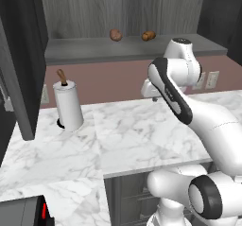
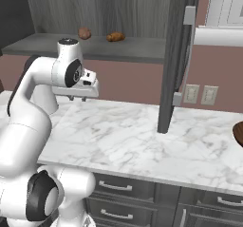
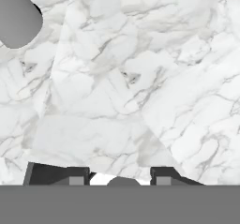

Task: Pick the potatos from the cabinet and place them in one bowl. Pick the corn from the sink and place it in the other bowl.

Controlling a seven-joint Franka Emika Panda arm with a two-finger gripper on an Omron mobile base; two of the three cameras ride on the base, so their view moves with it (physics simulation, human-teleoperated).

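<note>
Two potatos [image 1: 116,35] sit on the cabinet [image 1: 132,49] shelf, above the open, empty claw [image 2: 78,98].

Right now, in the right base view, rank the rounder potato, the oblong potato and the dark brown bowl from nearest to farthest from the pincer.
1. Rounder potato, on the cabinet shelf just above the pincer.
2. Oblong potato, further right on the shelf.
3. Dark brown bowl, far right counter edge.

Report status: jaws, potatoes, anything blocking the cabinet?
Gripper open, empty, above counter. Both potatoes on cabinet shelf. Path looks clear.
</note>
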